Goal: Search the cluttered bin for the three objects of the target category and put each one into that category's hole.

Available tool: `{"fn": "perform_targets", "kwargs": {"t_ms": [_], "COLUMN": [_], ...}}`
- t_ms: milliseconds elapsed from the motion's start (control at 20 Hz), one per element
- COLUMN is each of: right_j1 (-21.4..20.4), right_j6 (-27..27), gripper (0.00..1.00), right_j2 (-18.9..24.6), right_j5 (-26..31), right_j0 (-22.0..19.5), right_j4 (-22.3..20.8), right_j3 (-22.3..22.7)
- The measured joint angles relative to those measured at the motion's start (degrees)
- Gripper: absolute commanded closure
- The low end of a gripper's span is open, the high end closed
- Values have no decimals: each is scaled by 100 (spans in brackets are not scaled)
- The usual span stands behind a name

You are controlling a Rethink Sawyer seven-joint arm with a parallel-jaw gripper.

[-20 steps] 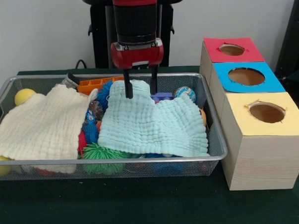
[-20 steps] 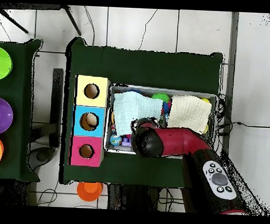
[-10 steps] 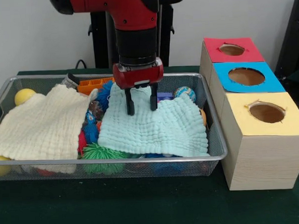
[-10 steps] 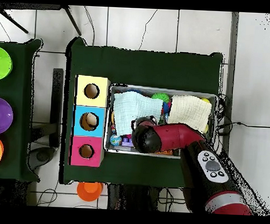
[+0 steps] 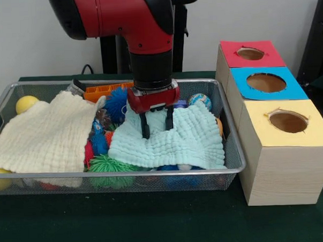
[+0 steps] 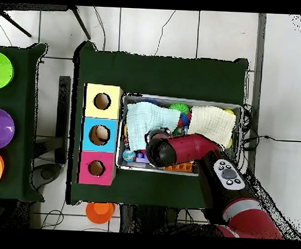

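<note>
Down at the middle of the wire bin (image 5: 233,150), the gripper (image 5: 157,128) presses into the light blue cloth (image 5: 178,141), its two black fingers (image 5: 145,127) wide open with a bunched fold of the cloth between them. They have not closed on it yet. Just beside the cloth sits a blue spiky ball (image 5: 117,104), with an orange block (image 5: 98,92) behind it near the bin's back rim and a green spiky ball (image 5: 107,166) at the front rim. A cream cloth (image 5: 44,138) covers the bin's other half, a yellow ball (image 5: 25,104) at its far corner. Beside the bin on the green bench (image 5: 155,223) stand three boxes with the red hole (image 5: 250,54), blue hole (image 5: 266,82) and yellow hole (image 5: 288,122).
</note>
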Motion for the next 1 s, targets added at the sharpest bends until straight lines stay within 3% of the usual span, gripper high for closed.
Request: {"fn": "perform_targets", "kwargs": {"t_ms": [600,650,1000], "right_j1": [113,113,113], "right_j6": [0,0,0], "gripper": [0,100,100], "right_j2": [1,1,2], "right_j5": [-6,-7,-7], "right_j0": [-2,-3,-23], "right_j4": [0,0,0], "right_j3": [-157,-158,-167]}}
